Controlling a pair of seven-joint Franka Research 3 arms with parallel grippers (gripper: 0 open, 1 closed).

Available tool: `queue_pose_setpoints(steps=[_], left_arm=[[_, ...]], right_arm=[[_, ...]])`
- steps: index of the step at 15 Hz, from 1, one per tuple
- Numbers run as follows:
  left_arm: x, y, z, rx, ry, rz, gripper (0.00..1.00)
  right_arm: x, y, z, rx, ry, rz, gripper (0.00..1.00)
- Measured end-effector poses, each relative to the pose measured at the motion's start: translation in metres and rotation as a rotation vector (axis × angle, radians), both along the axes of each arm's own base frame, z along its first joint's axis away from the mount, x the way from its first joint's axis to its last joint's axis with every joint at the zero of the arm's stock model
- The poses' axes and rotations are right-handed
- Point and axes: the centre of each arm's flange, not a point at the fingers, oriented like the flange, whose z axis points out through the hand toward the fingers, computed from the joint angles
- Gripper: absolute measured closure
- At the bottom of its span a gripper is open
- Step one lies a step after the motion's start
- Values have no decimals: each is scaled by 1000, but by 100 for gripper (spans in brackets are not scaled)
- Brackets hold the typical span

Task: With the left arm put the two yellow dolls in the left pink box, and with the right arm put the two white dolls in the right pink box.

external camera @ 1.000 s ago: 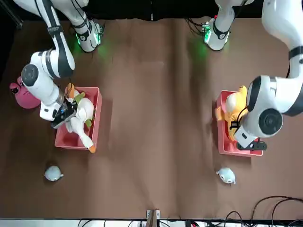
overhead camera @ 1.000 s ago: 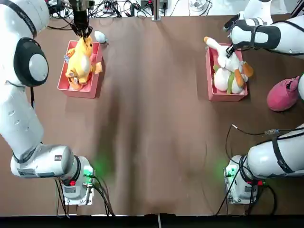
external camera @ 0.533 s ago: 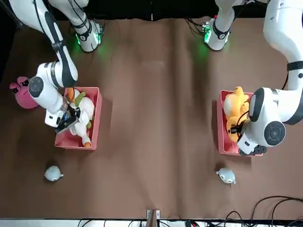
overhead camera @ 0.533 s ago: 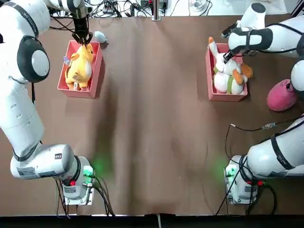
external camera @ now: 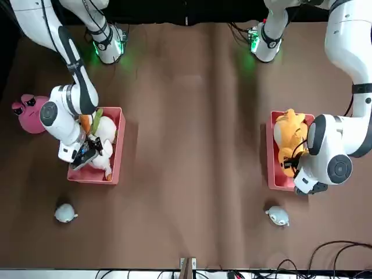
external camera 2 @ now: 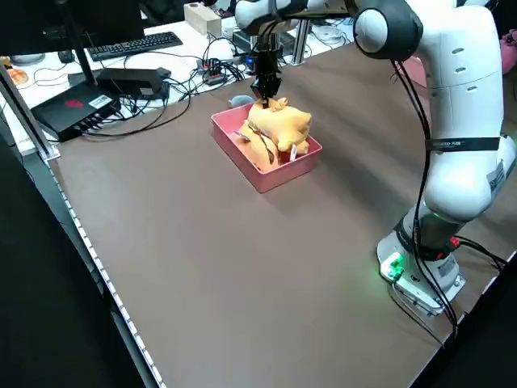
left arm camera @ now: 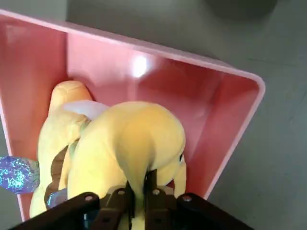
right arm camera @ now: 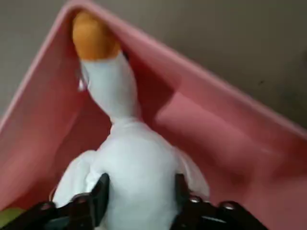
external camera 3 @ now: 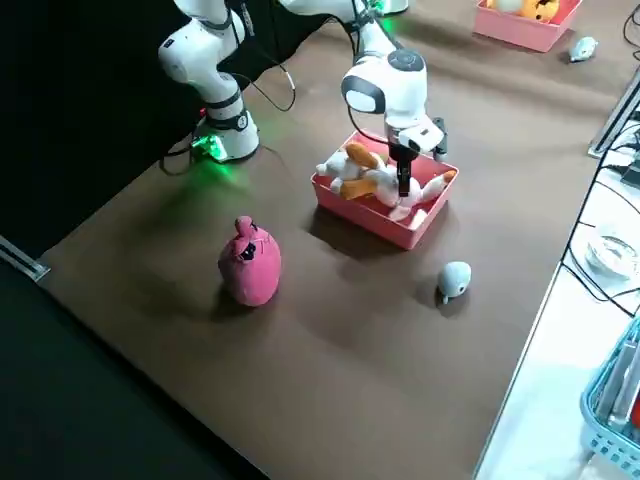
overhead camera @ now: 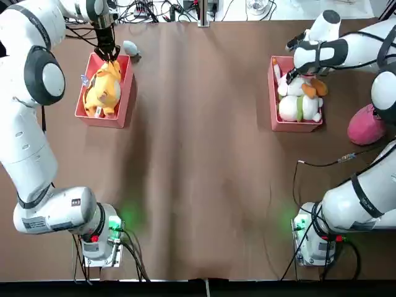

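Both arms are reaching out to the far edge of the desk [overhead camera: 198, 154], one over each box. The left hand [overhead camera: 112, 54] is down at the far end of the left pink box [overhead camera: 122, 102], near the desk's far left corner. Its fingers are pressed tight together, pinching a fold of the top yellow doll [overhead camera: 105, 83]. The left wrist view shows this well: the yellow plush [left arm camera: 129, 153] bunches up right into the narrow gap between the fingers. A second yellow doll [left arm camera: 60, 134] lies under and beside it, so both are inside the box.

Over toward the far right corner, the right hand [overhead camera: 291, 73] is at the far end of the right pink box [overhead camera: 273, 105]. Its fingers are spread around the body of a white goose doll [right arm camera: 127, 167], open on both sides of it. The goose's neck and orange beak [right arm camera: 93, 38] point into the box corner. The other white doll [overhead camera: 297, 106], with orange and green bits, lies in the same box, touching the first.

Loose stuff around: a small grey-blue plush [overhead camera: 130, 47] on the desk just past the left box's far end, another one [external camera: 65, 213] beyond the right box, and a pink plush [overhead camera: 367, 124] sitting by the right edge of the desk, next to the right box.
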Motion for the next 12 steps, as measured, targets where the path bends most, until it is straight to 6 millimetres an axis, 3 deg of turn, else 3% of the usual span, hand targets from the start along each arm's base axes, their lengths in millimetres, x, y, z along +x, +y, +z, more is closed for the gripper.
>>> queue_pose_setpoints(steps=[1,3,4,9,12], left_arm=[[0,0,0,0,0,0,91],[0,0,0,0,0,0,89],[0,0,-1,0,1,3,83],[5,6,8,-2,-22,12,36],[8,13,54,4,-94,21,9]], right_arm=[[10,-1,20,0,-26,-2,23],[18,-1,54,-2,-29,-2,5],[21,-1,76,-4,-31,0,0],[29,-16,206,-14,-46,-24,0],[27,-27,286,-16,-2,-69,0]])
